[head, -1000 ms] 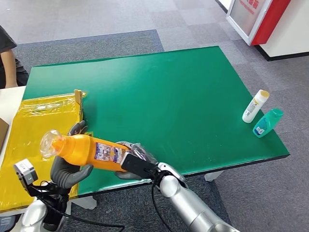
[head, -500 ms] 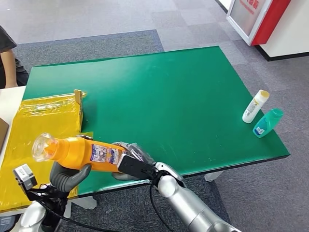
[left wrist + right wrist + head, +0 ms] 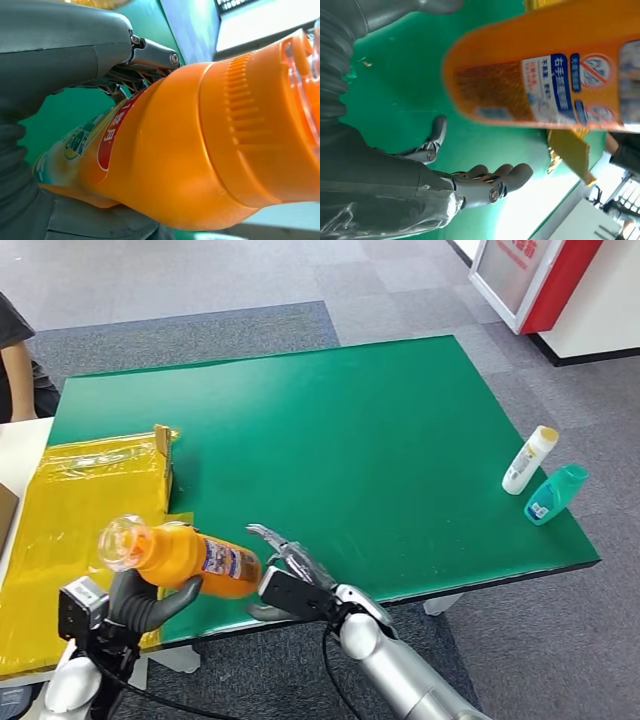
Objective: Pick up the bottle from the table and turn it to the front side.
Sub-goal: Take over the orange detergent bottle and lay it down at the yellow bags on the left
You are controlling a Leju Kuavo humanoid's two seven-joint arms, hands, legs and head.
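Orange plastic marks the task's thing: an orange bottle [image 3: 181, 558] with a clear cap lies on its side in the air over the near left corner of the green table [image 3: 340, 430], at about 8 o'clock from the table's middle. Its clear cap points toward 9 o'clock and its base toward 3 o'clock, with a blue and white printed label showing on the side that faces up in the head view. The left hand [image 3: 143, 602] grips the bottle from beneath near the neck, its dark fingers wrapped up around the body; the left wrist view shows the thumb and a metal-jointed finger pressed against the orange bottle [image 3: 181, 150] just behind the ribbed collar. The right hand [image 3: 290, 575] sits just beside the bottle's base, at its 3 o'clock side, with its fingers spread and holding nothing; in the right wrist view its fingers [image 3: 497, 180] are apart from the bottle [image 3: 546, 75], with green table between them.

A yellow plastic-lined tray [image 3: 68, 490] lies at the table's 9 o'clock side, just behind the bottle. At the table's 3 o'clock edge lie a white bottle with a yellow cap [image 3: 528, 460] and, just beside it, a teal bottle [image 3: 555, 493]. A person's arm [image 3: 16, 380] shows at 10 o'clock.
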